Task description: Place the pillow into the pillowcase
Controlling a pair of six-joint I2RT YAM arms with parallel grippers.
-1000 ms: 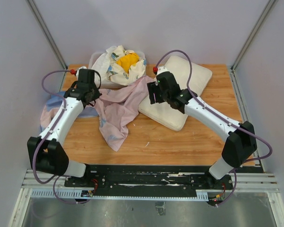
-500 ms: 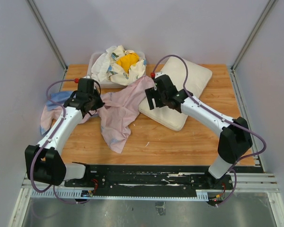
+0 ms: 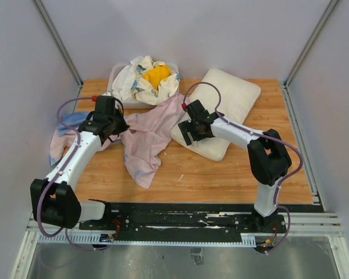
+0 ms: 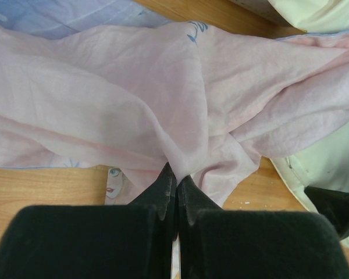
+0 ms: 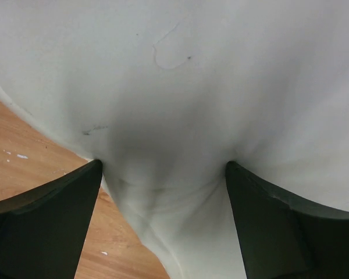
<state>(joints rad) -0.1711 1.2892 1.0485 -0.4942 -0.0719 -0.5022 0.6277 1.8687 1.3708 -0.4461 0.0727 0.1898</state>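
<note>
Lying at the back right of the table [image 3: 221, 174], the pillow [image 3: 230, 99] has the right gripper [image 5: 163, 164] spread wide astride its near-left edge; the left gripper [image 4: 175, 174] pinches the crumpled pillowcase [image 3: 148, 136], which touches the pillow and the floral cloths [image 3: 136, 78] heaped round a yellow cloth [image 3: 157, 74]

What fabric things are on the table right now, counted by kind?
pillow: 1
pillowcase: 1
yellow cloth: 1
floral cloth heap: 1 (the pieces within cannot be told apart)
Total: 4
</note>
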